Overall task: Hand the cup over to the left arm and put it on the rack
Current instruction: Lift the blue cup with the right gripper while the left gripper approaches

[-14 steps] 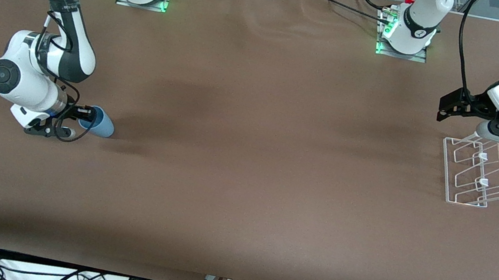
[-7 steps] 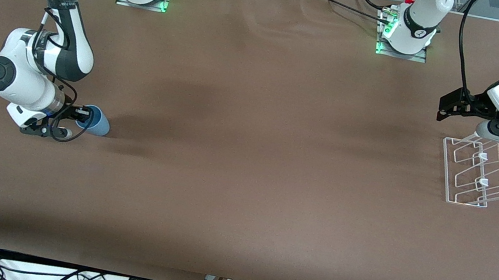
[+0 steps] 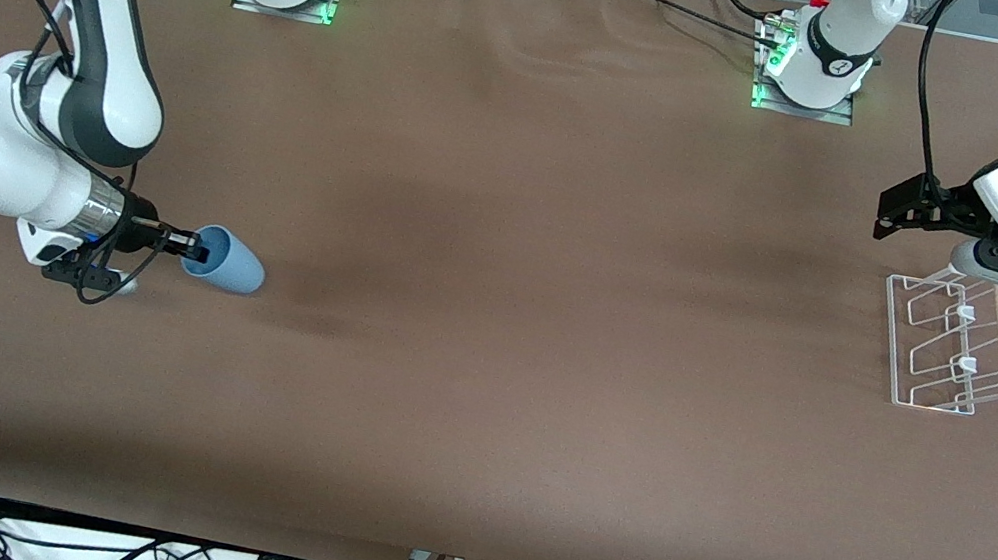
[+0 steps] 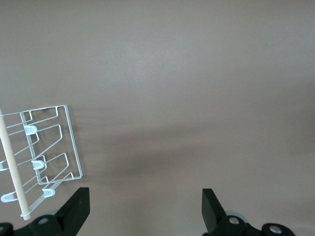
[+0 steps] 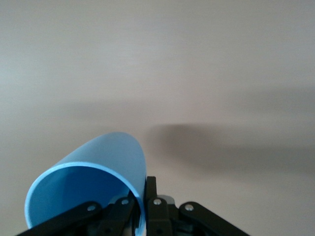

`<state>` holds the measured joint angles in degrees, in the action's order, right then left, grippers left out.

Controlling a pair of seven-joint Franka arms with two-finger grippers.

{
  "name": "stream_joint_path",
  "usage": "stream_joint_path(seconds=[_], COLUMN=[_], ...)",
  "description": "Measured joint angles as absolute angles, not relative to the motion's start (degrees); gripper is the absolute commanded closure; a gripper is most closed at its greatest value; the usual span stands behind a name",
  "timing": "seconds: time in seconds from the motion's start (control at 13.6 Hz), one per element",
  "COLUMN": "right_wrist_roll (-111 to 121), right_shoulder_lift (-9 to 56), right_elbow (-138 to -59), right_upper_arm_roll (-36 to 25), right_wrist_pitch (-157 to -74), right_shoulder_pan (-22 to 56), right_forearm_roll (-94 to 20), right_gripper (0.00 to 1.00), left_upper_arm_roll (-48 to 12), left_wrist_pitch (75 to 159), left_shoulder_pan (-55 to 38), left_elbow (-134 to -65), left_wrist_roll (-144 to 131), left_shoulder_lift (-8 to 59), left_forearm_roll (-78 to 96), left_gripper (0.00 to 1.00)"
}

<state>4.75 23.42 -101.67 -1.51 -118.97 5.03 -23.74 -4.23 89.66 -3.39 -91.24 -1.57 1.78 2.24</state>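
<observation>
Aloft over the desk's (image 3: pixel 476 418) right-arm end, the right hand (image 3: pixel 194 249) pinches the cup's (image 3: pixel 227 260) rim sideways; steady carrying matters. Left hand (image 4: pixel 142 209), fingers apart, waits above the rack (image 3: pixel 939 349).

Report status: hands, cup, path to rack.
Right hand shut on cup rim, cup lifted, tipped sideways. Left hand open, waiting above rack. Nothing between them.
</observation>
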Motion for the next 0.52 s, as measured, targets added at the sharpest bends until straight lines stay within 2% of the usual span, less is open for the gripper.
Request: stream_joint_path(seconds=[0.15,0.37,0.52], right_wrist_roll=[4.7,3.8,1.7], right_shoulder_lift=[23.3,24.5,25.9], right_elbow=[-98.6,-95.4,-93.4], right_upper_arm_roll=[1.4,7.6,9.6], right_wrist_pitch=[-116.6,-116.5,-116.7], right_shoulder_pan=[5.4,6.2,7.9], right_forearm_roll=[-27.5,-34.7,-39.9], right_gripper=[1.0,1.0,1.0], left_upper_arm_roll=[-4.3,-4.4,-4.6], left_wrist_pitch=[89.6,88.2,86.7], left_shoulder_pan=[-3.4,-3.8,-4.0], left_elbow=[-91.2,-91.2,-91.2], left_wrist_roll=[-1.6,-1.6,-1.6], left_shoulder_lift=[1.8,2.3,3.6], left_forearm_roll=[2.3,3.8,8.1], left_gripper=[0.0,0.0,0.0])
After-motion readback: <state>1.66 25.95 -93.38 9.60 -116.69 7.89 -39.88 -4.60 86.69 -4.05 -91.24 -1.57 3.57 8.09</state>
